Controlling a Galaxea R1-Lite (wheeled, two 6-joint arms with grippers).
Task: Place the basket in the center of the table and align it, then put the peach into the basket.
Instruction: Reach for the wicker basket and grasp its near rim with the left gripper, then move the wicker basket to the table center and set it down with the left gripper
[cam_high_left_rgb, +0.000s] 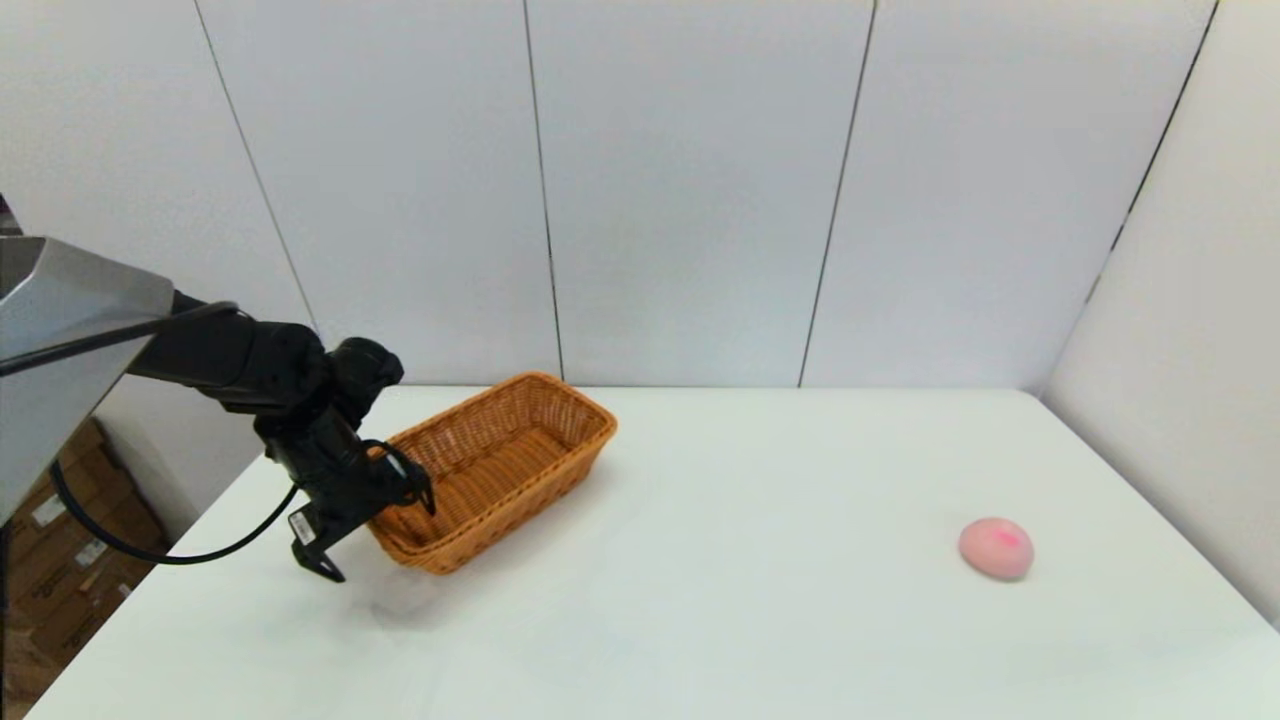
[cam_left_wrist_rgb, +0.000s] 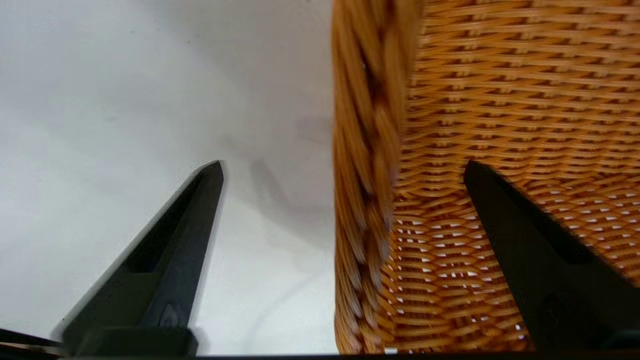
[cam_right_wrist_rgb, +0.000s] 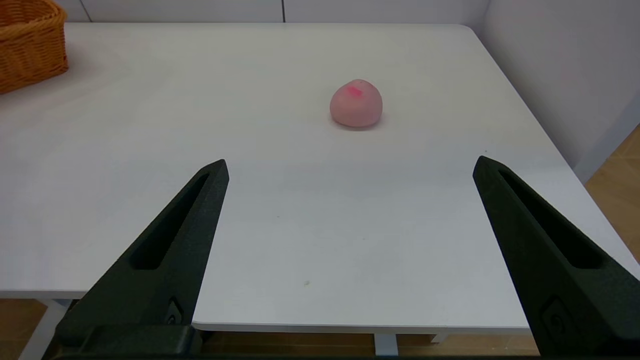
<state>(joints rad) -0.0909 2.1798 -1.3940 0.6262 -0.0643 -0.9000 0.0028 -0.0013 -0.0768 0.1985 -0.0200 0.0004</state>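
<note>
The orange-brown wicker basket (cam_high_left_rgb: 520, 505) sits skewed at the table's (cam_high_left_rgb: 700, 600) far left. My left gripper (cam_high_left_rgb: 378, 535) is open and straddles its near left end wall. In the left wrist view the braided rim (cam_left_wrist_rgb: 367, 165) runs between the fingers, with one finger (cam_left_wrist_rgb: 520, 240) inside the basket and the other (cam_left_wrist_rgb: 185, 240) outside over the table. The pale pink peach (cam_high_left_rgb: 996, 548) lies on the table at the right. My right gripper (cam_right_wrist_rgb: 351, 165) is open and empty at the table's near edge, with the peach (cam_right_wrist_rgb: 356, 103) ahead of it. This gripper is out of the head view.
White wall panels (cam_high_left_rgb: 690, 190) rise behind the table and along its right side. Cardboard boxes (cam_high_left_rgb: 60, 590) stand on the floor past the table's left edge. A corner of the basket (cam_right_wrist_rgb: 30, 45) shows in the right wrist view.
</note>
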